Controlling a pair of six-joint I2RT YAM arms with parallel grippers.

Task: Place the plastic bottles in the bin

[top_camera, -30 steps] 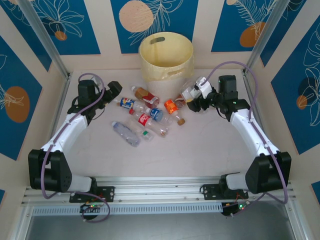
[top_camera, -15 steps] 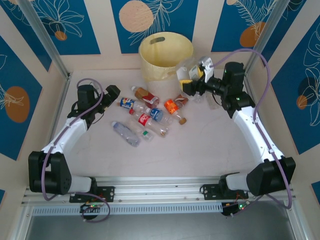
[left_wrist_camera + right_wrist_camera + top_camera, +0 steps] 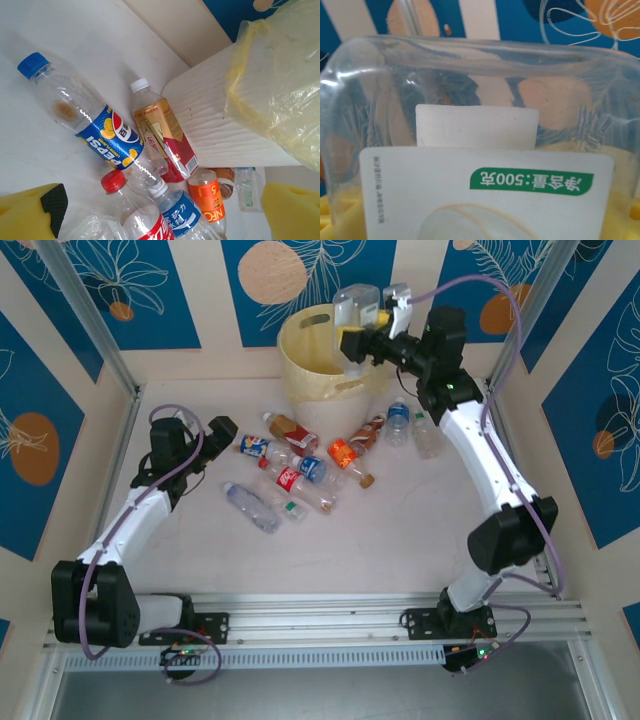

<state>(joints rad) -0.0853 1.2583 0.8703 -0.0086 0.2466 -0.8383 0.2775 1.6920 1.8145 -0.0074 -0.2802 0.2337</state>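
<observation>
Left claw: my left claw (image 3: 220, 428) hangs wide open and empty, just left of the heap.
Heap: small clear plastic bottles (image 3: 290, 468) with red, blue and orange labels lie on the white table (image 3: 420, 530), near side of the bin.
Bin: the pale yellow round plastic bucket (image 3: 310, 380) stands far centre; I cannot make out any bottle inside.
Right claw: my right claw (image 3: 372, 320) grips a clear squarish white-labelled bottle (image 3: 352, 302) above the bucket's right rim.
Right pair: two more clear bottles (image 3: 427, 437) lie right of the bucket.
Progress: one bottle is at the drop; about ten are left, I judge.

Bottles (image 3: 291, 478) lie before the bin (image 3: 312, 383); 1 bottle (image 3: 356, 307) hangs above its rim.
</observation>
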